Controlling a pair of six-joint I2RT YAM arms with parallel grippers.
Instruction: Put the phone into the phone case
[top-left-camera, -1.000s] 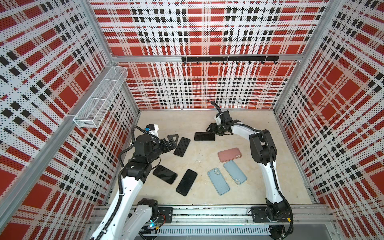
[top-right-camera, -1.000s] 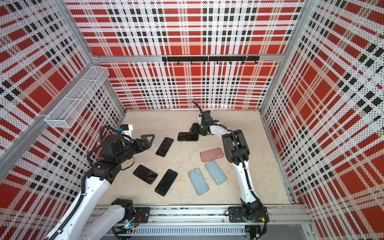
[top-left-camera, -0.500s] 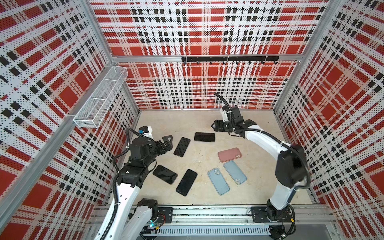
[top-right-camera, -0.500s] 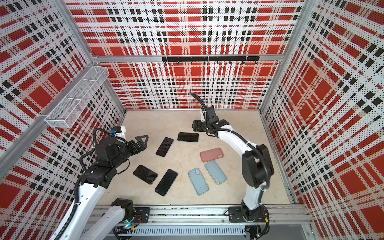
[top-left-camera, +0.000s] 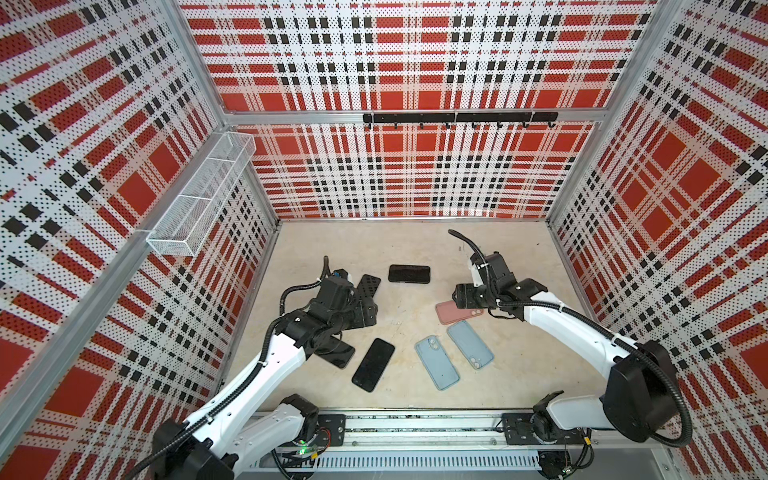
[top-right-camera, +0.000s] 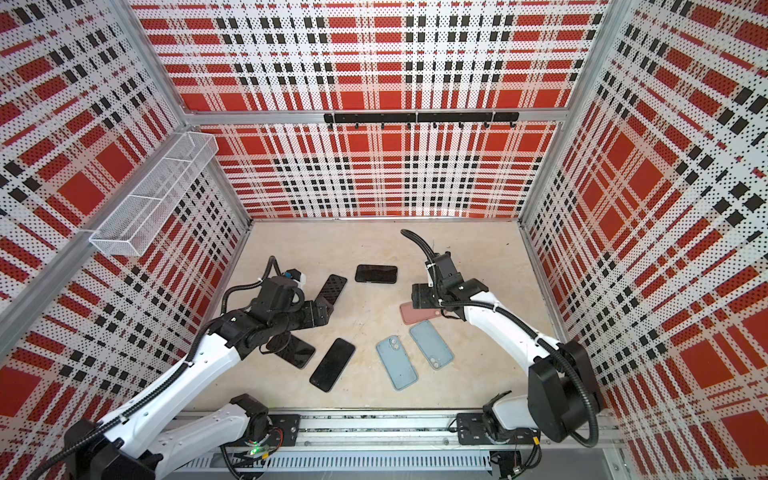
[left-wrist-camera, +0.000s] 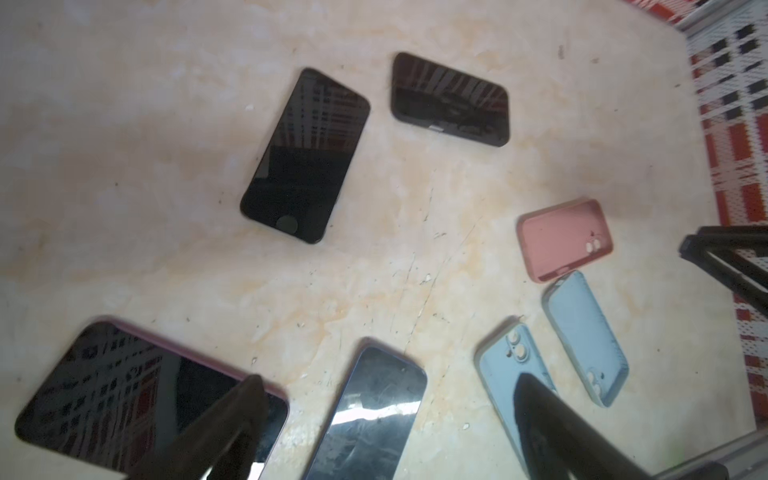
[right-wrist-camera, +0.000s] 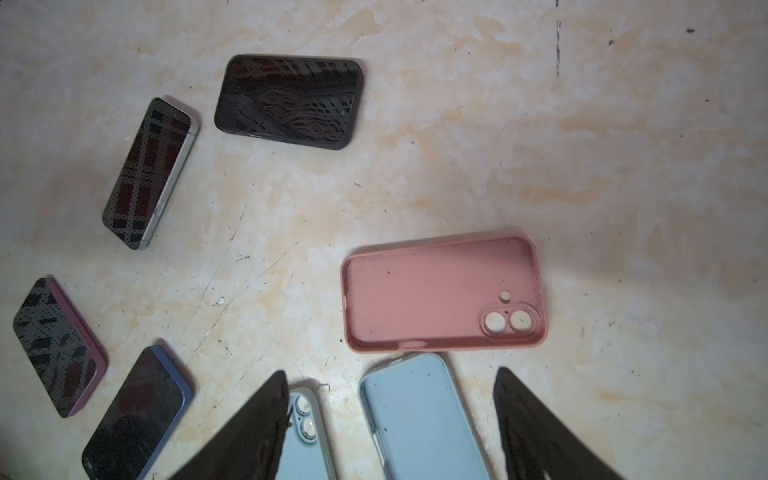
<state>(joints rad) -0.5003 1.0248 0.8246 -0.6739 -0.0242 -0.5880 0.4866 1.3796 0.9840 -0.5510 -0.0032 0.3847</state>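
The left jaws and right jaws both stood released and empty. The right pair hovered by the pink case (right-wrist-camera: 440, 291), hollow-up on the surface (top-left-camera: 415, 249); the left hung near a purple-edged phone (left-wrist-camera: 124, 390). Picking seemed in hand; the next move would call for pinching that flat phone's edges.

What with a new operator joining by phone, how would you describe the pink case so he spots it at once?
On the beige floor of the plaid booth, look right of centre, beneath the right gripper. The pink case lies hollow side up behind two blue cases; of the cases, it alone is pink.
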